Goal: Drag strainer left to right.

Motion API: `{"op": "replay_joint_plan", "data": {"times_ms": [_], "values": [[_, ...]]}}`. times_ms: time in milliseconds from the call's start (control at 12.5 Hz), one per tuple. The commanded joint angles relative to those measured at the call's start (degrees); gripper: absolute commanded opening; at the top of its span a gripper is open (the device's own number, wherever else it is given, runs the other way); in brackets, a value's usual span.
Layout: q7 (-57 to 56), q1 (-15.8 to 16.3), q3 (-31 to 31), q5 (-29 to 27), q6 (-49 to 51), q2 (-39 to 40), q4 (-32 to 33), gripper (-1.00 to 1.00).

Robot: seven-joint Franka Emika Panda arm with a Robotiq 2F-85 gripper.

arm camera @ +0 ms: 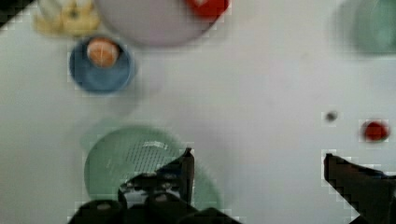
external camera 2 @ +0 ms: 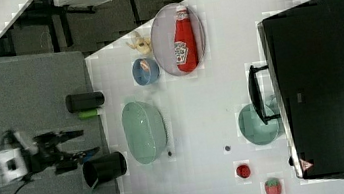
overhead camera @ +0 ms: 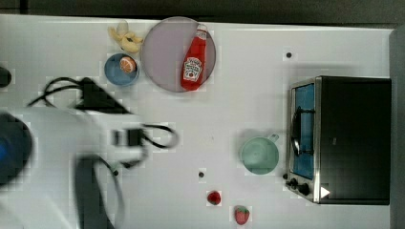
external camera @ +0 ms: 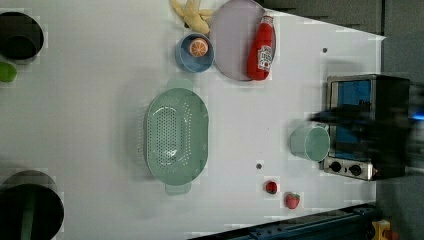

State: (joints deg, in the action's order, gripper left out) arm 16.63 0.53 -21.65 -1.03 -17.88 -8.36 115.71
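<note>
white table (external camera: 100, 100), mint strainer (external camera: 176, 135) beneath wide-open tool (arm camera: 257, 163)

- A red plastic ketchup bottle (overhead camera: 193, 64) lies flat on a round, pale lilac plate (overhead camera: 162, 57).
- A small blue bowl (overhead camera: 116, 74) holds an orange-coloured toy fruit (overhead camera: 127, 64), just beside the plate.
- A yellow peeled toy banana (overhead camera: 125, 38) lies near the bowl.
- A round mint-green mug (overhead camera: 259, 155) with a handle stands just beside a black and silver toaster oven (overhead camera: 351, 138) (blue glass door).
- Two red toy strawberries (overhead camera: 214, 197) (overhead camera: 241, 214) sit near the white table (overhead camera: 248, 105) edge.
- Two black cylindrical cups (external camera 2: 85, 101) (external camera 2: 105, 168) are in the right view.
</note>
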Motion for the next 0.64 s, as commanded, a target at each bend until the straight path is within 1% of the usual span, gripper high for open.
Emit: {"op": "replay_joint_plan", "data": {"times_ms": [80, 240, 400, 640], "values": [[18.95, 2.45, -4.03, -1.21, -4.18, 3.50, 1.94, 1.00], [29.96, 2.55, -7.56, -0.95, -9.81, 9.82, 1.99, 1.00], [41.10, 2.74, -9.78, -0.16, -14.69, 15.99, 2.11, 1.00], [58.52, 3.92, -10.20, 4.88, -20.55, 24.21, 2.50, 1.00]]}}
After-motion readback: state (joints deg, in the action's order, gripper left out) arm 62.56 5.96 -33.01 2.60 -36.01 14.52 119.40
